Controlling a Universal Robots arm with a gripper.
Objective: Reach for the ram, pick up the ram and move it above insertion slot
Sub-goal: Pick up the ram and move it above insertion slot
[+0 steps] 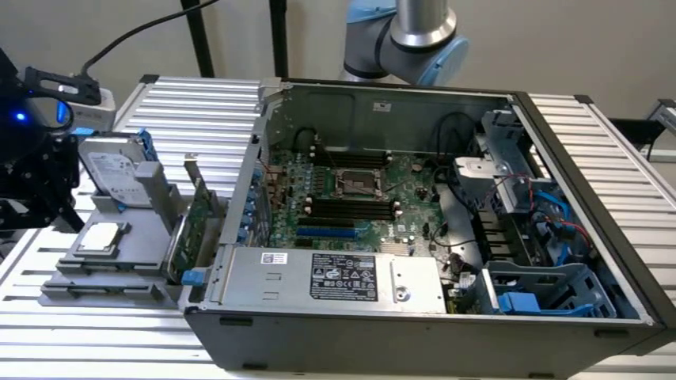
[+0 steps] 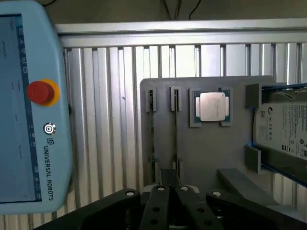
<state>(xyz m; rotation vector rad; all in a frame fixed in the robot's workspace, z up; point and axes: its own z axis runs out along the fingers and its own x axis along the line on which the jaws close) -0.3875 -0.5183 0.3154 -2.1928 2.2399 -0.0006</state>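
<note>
- Since the insertion slot (image 1: 349, 207) sits deep inside the case (image 1: 444, 336) in the exterior view, a carried stick could clip a wall.
- Wrist view: the ram (image 2: 175, 139) stands edge-up in the tray (image 2: 206, 153) near the gripper (image 2: 170, 203), which is empty; a skewed approach may bump the processor (image 2: 212, 106) beside it.

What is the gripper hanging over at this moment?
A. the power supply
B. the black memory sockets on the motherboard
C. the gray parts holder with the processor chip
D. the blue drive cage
C: the wrist view looks past the gripper onto the gray parts holder, with the processor chip and a hard drive seated in it.
</note>
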